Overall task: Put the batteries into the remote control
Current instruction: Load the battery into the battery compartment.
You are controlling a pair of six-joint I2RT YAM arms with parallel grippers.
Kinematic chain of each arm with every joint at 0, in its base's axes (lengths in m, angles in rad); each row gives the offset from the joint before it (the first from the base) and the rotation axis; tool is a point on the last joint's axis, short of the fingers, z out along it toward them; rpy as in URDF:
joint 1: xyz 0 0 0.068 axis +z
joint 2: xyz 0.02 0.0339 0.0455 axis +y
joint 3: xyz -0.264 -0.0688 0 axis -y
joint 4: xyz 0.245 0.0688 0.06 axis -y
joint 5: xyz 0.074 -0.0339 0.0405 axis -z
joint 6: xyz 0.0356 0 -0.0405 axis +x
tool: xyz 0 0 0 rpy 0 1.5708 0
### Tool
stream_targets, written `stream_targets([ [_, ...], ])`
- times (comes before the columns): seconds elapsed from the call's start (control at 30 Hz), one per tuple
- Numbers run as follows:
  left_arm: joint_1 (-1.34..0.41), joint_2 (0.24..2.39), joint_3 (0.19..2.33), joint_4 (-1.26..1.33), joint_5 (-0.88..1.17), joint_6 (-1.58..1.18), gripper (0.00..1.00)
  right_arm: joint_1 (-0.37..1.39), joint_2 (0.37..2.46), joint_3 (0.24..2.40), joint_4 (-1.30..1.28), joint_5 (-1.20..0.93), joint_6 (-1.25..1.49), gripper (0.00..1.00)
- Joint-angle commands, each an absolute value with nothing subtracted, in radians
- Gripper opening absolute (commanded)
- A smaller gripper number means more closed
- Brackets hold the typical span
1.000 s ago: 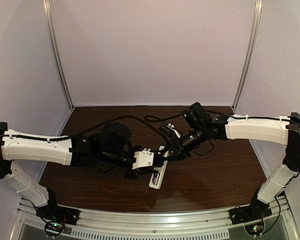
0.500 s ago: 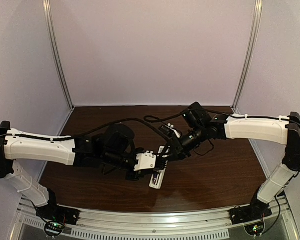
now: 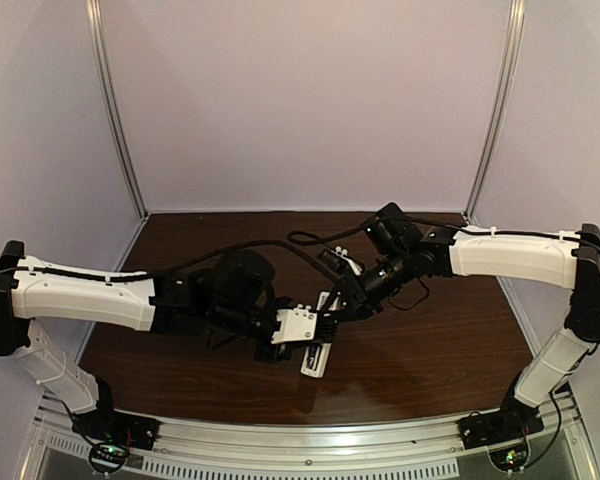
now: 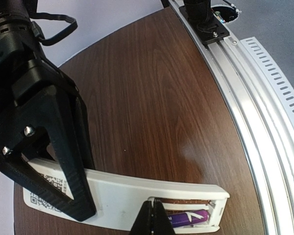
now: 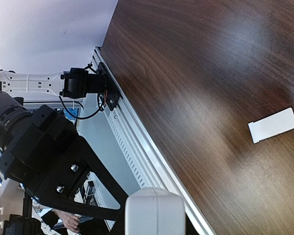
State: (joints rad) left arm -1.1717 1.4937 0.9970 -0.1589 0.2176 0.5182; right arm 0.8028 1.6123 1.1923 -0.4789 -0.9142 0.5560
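Both arms reach in over the dark wood table (image 3: 440, 350). The claws almost meet mid-table. The left claw (image 3: 319, 331) points right, with a white block (image 3: 297, 325) on the wrist just behind it. A white remote control (image 3: 316, 361) lies slantwise under its tip, the near end jutting out past the claw toward the bases. The right claw (image 3: 337, 307) sits at the remote's far end, touching it. Finger spacing is unreadable on both claws. Black cable (image 3: 310, 238) loops behind the right claw.

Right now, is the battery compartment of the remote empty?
No, the left wrist view shows a purple battery lying in the open end of the remote.
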Motion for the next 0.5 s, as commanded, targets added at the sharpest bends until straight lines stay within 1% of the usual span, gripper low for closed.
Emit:
stream_targets([
  [0.0, -1.175, 1.516, 0.982, -0.243, 0.226, 0.524, 0.02, 0.810, 1.597, 1.249, -0.444, -0.972, 0.552, 0.00],
  [0.17, -1.175, 1.514, 0.966, -0.263, 0.248, 0.532, 0.00, 0.810, 1.575, 1.243, -0.407, -0.998, 0.562, 0.00],
  [0.47, -1.174, 1.516, 0.951, -0.293, 0.242, 0.556, 0.00, 0.810, 1.551, 1.246, -0.350, -1.049, 0.584, 0.00],
])
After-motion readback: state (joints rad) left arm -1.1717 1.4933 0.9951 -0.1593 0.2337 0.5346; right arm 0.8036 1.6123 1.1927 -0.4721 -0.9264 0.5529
